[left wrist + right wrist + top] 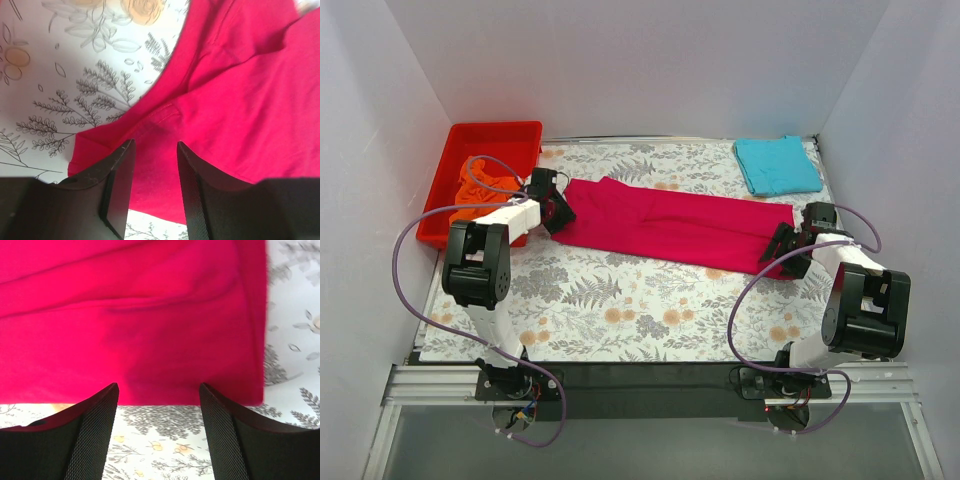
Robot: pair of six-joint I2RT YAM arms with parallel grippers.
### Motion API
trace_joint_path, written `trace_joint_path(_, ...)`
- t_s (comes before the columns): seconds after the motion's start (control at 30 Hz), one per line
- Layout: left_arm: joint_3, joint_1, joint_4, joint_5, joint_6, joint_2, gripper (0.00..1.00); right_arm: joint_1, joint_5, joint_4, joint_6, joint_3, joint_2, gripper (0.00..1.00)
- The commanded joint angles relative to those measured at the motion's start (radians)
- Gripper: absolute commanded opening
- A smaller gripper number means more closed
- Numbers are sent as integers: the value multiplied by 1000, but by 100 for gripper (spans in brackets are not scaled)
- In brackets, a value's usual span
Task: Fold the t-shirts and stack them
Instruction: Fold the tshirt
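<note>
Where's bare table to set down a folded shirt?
Widest: the near strip of table between the crimson shirt and the near edge. Smaller: the far strip between the red bin and the turquoise shirt. Crowded: both crimson ends, at the left pincer and right pincer.

Crimson-pink shirt (670,222) mid-frame, turquoise shirt (777,164) upper right, orange shirt (470,196) and red bin (500,140) upper left. Tablecloth (620,300) is white with grey ferns and pale orange flowers.
</note>
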Motion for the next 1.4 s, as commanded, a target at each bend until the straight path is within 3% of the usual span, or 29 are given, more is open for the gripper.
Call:
trace_joint_path(0.0, -32, 3, -10, -38, 1, 6, 37, -44, 22, 6, 43, -34, 13, 61)
trace_joint_path(0.33, -27, 45, -51, -54, 18, -3, 36, -144, 4, 1, 19, -109, -62, 62)
trace_joint_path(0.53, 58, 16, -81, -19, 29, -45, 50, -89, 10, -29, -27, -55, -123, 63)
trace_joint_path(0.7, 190, -61, -97, -66, 96, -27, 51, 13, 28, -69, -76, 1, -145, 63)
trace_joint_path(0.93, 447, -118, -32, -16, 326, 165, 40, 204, 10, -95, -97, 28, -156, 62)
trace_joint_path(1.13, 675, -123, -7, 61, 524, 366, 32, 280, -41, -105, -124, 29, -148, 62)
trace_joint_path(1.37, 792, -123, 14, 106, 593, 487, 29, 316, -79, -109, -136, 34, -130, 62)
